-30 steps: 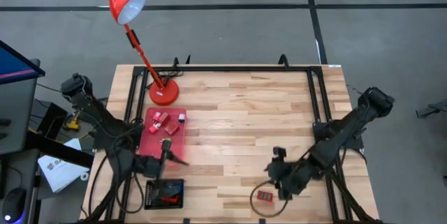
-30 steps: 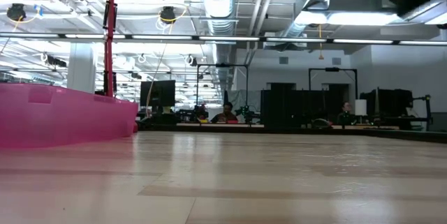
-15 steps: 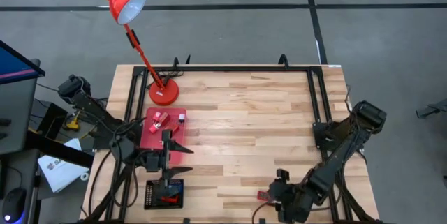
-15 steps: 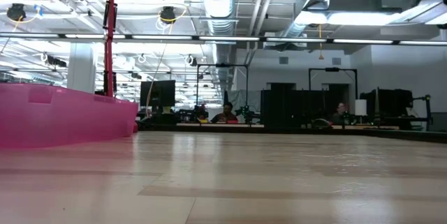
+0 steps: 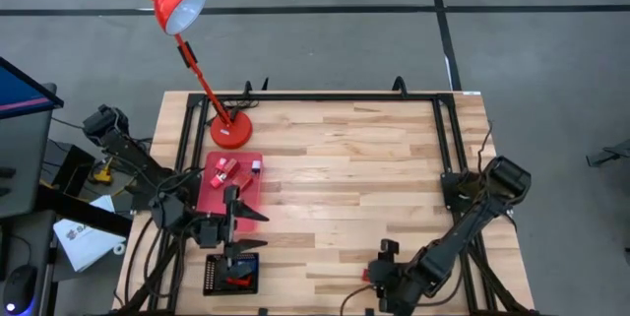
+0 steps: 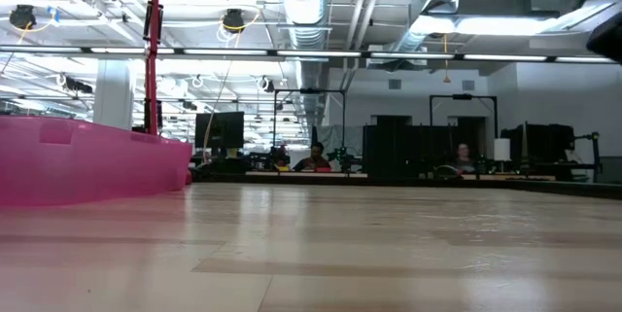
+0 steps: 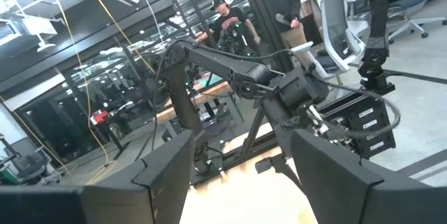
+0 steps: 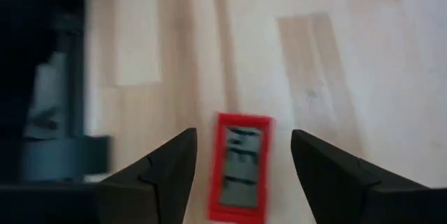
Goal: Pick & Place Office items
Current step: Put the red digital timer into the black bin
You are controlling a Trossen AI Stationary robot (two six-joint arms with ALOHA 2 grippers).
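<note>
A small red item with a grey screen (image 8: 241, 172) lies flat on the wooden table near its front edge and shows partly in the high view (image 5: 367, 276). My right gripper (image 8: 242, 135) hangs just above it, slanting down. It is open, with one finger on either side and neither touching the item. My left gripper (image 7: 241, 140) stands open and holds nothing. It points level across the table, above the near end of the red tray (image 5: 212, 198). Several tiny office items (image 5: 231, 168) lie in that tray.
A black tray (image 5: 219, 279) holding a red piece sits at the front left, just below my left gripper (image 5: 241, 220). The red desk lamp's base (image 5: 231, 131) stands at the back left. The red tray's wall (image 6: 87, 161) fills the low view's left. Bare wood lies between the arms.
My right gripper has sunk and moved toward the table's near edge, coming down over the small red item. My left gripper has rolled about its own axis while staying over the near end of the red tray. Nothing on the table has moved.
</note>
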